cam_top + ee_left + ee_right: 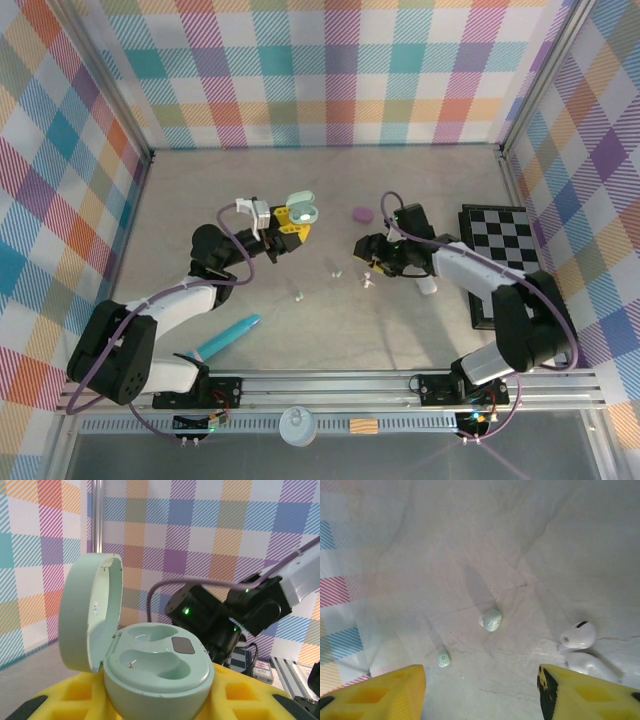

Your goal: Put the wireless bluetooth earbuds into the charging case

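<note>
Lying loose on the bench (420,180) btwn the two arms: the earbuds. In the right wrist view a mint earbud (491,620) sits near ctr, w/ a 2nd mint earbud (443,658) lower left of it, near the left-hand finger. Two white earbuds (578,635) lie close together at the right of that view, the lower one just beside the other finger; can't tell if the pair touch.

Right gripper (481,672) hovers low over these, yellow fingers spread wide w/ nothing btwn them.

Mint case (160,675) is up off the bench, pinched in the left gripper (292,225) and seated btwn its yellow fingers. Its lid (90,610) is hinged open, standing upright at the left in the left wrist view, and both wells in the base are bare. From above, the case is well apart from the loose earbuds, to their upper left.

Purple case (362,213) is shut, on the bench just beyond the right gripper.

Turquoise stick (228,338) lies angled near the left arm's base. Checkerboard (497,235) sits at the bench's right side, partly under the right arm. Plaid walls (320,70) ring the bench on three sides.
</note>
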`<state>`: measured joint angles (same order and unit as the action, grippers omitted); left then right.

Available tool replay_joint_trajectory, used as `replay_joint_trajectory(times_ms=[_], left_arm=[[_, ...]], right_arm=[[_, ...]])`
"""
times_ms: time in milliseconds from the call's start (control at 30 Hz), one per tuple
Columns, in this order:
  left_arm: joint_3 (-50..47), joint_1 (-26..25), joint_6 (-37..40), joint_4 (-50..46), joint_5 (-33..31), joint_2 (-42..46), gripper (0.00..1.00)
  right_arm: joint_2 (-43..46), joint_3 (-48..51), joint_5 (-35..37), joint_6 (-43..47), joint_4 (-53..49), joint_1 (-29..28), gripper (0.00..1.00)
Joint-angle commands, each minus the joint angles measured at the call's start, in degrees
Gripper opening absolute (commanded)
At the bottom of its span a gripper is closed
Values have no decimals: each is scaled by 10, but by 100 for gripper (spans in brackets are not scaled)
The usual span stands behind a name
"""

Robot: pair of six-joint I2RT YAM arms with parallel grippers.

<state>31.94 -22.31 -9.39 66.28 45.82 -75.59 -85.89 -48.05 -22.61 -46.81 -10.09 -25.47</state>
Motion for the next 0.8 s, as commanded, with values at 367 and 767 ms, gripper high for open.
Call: replay_joint_trajectory(times_ms=[367,767], left_arm=[[-13,7,19,2,6,36,32],[-8,7,42,-39,4,54,32]], right_arm=[[-144,-45,-7,-107,121,-56,52],[-186,-57,-14,-123,141,-70,52]])
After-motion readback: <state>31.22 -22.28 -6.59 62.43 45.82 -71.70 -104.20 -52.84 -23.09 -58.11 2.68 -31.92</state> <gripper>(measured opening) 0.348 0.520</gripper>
